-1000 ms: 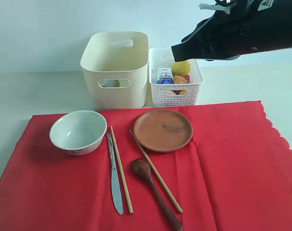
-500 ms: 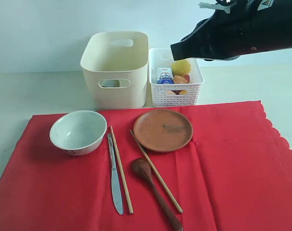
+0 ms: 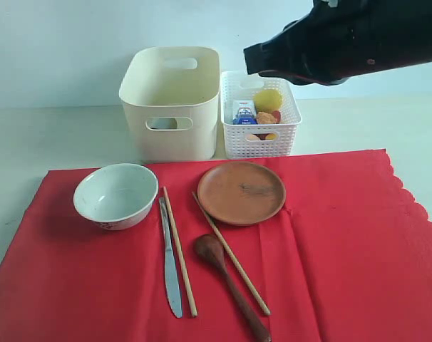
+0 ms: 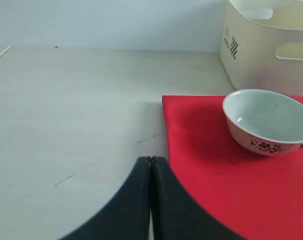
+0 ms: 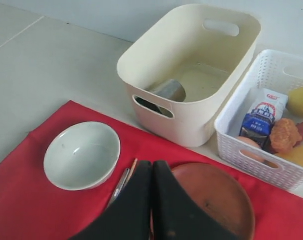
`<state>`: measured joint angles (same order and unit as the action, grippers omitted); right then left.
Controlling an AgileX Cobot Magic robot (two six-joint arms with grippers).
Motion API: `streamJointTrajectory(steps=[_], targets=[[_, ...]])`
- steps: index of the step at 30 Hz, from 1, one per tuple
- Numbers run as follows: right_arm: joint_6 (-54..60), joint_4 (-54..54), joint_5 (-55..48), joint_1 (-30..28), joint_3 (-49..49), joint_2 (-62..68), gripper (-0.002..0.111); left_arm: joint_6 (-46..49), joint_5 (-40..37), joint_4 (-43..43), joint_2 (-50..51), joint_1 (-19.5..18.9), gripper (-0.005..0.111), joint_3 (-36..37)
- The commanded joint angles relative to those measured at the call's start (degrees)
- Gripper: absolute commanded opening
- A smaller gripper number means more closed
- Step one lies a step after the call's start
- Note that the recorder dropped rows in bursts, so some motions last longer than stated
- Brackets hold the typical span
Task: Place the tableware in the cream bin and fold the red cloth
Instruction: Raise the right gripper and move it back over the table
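Exterior: bowl (image 3: 115,194), knife (image 3: 170,267), chopsticks (image 3: 179,249), spoon (image 3: 230,285) and plate (image 3: 241,192) lie on the cloth (image 3: 344,249), bin (image 3: 172,135) behind it
Left wrist: left gripper (image 4: 151,162) pressed closed, empty, by the cloth's edge
Right wrist: right gripper (image 5: 151,167) closed, empty; cup (image 5: 167,90) lies inside the bin

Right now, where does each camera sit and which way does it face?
Exterior: off the arms, facing across the red cloth toward the cream bin; the right arm shows at top.
Left wrist: on its arm, looking past the shut left gripper toward the bowl.
Right wrist: on its arm, raised, looking down past the shut right gripper at the plate and the steel cup in the bin.
Shared: all three show the bowl and cream bin.
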<state>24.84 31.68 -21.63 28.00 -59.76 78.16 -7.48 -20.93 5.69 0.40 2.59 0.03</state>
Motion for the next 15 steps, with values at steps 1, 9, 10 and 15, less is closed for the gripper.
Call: streamJointTrajectory(steps=[1,9,10,15], targets=[[2.06,4.52,-1.58,0.00,-0.78,-0.07,0.000,0.09,0.48,-0.11,-0.40,-0.04,0.000,-0.03],[19.89,19.55,-6.63,0.67,-0.78,0.97,0.007,0.09,0.48,-0.11,-0.40,-0.04,0.000,-0.03],[21.82,20.42,-7.05,1.05,-0.78,1.36,0.010,0.09,0.48,-0.11,-0.40,-0.04,0.000,-0.03],[26.94,22.35,-7.31,5.29,-0.78,4.23,0.035,0.09,0.48,-0.11,-0.40,-0.04,0.000,-0.03]])
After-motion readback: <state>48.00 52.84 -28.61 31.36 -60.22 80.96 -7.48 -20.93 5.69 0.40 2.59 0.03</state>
